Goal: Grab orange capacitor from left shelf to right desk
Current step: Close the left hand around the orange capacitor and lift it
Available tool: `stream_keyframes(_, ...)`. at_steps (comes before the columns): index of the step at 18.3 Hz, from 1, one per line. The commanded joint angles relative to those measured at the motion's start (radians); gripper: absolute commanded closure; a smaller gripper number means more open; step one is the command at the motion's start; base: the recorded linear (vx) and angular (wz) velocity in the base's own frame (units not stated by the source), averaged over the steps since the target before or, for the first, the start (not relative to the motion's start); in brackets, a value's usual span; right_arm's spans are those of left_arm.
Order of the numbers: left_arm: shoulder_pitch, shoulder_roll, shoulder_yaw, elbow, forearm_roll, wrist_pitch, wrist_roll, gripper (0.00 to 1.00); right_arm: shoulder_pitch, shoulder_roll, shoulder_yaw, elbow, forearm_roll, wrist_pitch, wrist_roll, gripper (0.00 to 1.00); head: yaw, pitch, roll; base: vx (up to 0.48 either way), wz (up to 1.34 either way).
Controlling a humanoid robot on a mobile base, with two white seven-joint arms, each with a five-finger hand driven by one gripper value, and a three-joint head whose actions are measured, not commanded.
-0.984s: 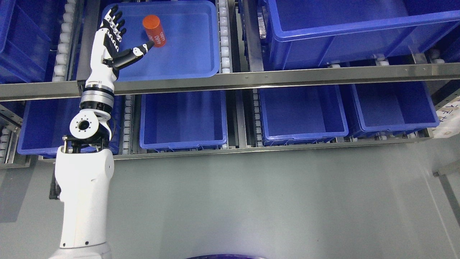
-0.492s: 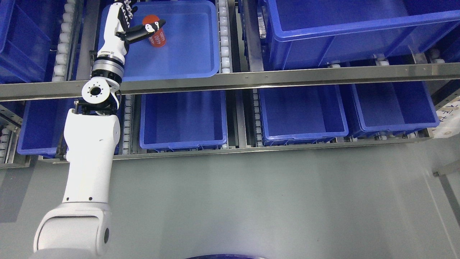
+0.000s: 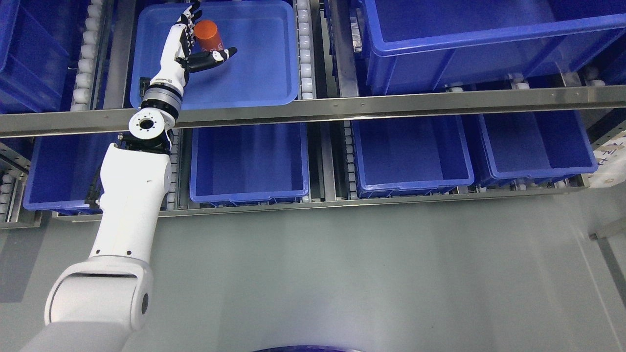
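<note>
Head camera, looking steeply down at the shelf front

It faced the rack's steel rail from well above, the left hand far off, reaching away toward the upper left.

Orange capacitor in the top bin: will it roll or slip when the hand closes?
The orange capacitor is a smooth cylinder, so it may roll on the blue bin floor if nudged. It looks rigid and probably slippery; the left hand is open around it.

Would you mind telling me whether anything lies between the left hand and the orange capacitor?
Nothing: in the head view the left hand brackets the orange capacitor inside the blue tray, still unclosed.
</note>
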Motion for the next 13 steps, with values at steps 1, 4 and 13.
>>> stream_keyframes(1,-0.052,0.007,-0.018,0.236,-0.010,-0.044,0.006,0.04,0.002,-0.017,-0.011,-0.034,0.000,0.001,-0.001,0.00,0.0000,0.000,0.000,0.000,0.00)
stream_keyframes(4,-0.063,0.001,-0.014,0.247,-0.005,-0.055,-0.002,0.17,0.002,-0.017,-0.011,-0.034,0.000,-0.001,-0.001,0.00,0.0000,0.000,0.000,0.000,0.00)
stream_keyframes(13,-0.063,-0.041,0.071,0.258,-0.003,-0.127,-0.005,0.69,0.002,-0.017,-0.011,-0.034,0.000,0.001,-0.001,0.00,0.0000,0.000,0.000,0.000,0.00)
